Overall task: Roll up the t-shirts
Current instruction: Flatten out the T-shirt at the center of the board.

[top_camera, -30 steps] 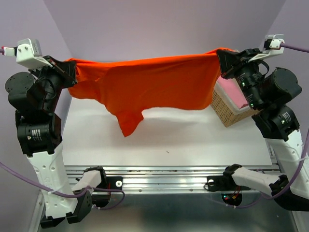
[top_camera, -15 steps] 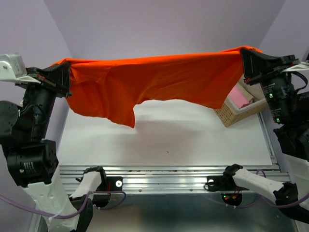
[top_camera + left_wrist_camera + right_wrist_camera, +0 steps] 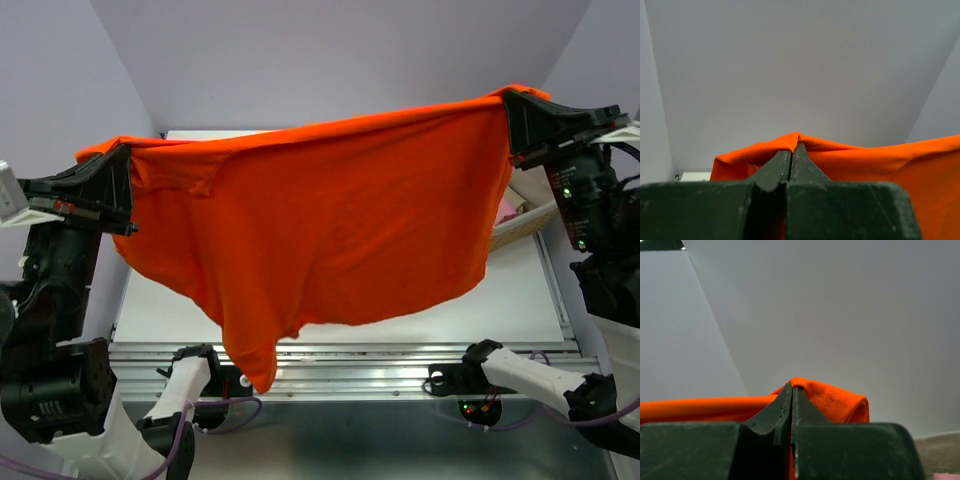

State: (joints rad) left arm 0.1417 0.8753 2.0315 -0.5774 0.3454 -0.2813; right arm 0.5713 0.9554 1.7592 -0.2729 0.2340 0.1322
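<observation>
Hanging in air between both arms, above table [image 3: 520, 300]: orange shirt [image 3: 330, 220], spread wide, top edge taut. Left gripper [image 3: 125, 190] jaws pressed together on shirt's left top corner. Right gripper [image 3: 515, 125] jaws likewise pinched on right top corner, about level with the left. Lowest fold droops to point over front rail [image 3: 380, 360]. Basket [image 3: 530, 218] edge shows behind shirt's right side.

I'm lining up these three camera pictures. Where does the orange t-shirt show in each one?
Top external: the orange t-shirt hangs across the middle, stretched between the left gripper and the right gripper.
Left wrist: a fold along the lower frame, pinched in the shut gripper.
Right wrist: a low band, bunched at the shut gripper.
Shared landmark: the pale wall behind the shirt.
</observation>
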